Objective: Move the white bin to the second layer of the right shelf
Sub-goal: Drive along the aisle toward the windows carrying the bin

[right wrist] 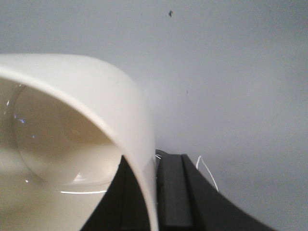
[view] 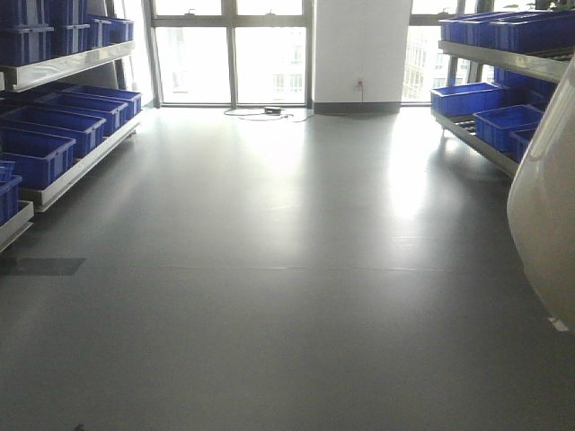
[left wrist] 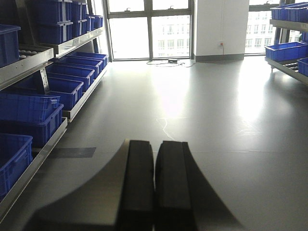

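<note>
The white bin (right wrist: 96, 106) is held by its wall, pinched between the jaws of the right gripper (right wrist: 153, 166), above the grey floor (view: 269, 269). The left gripper (left wrist: 155, 149) is seen with pads pressed together, empty.

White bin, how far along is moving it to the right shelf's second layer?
Done: the white bin is picked up, its wall pinched in the right gripper. In hand: it hangs over the open floor, showing at the front view's right edge. Left: reach the right shelf ahead and set the bin on its second layer. The left gripper is shut and empty.
</note>
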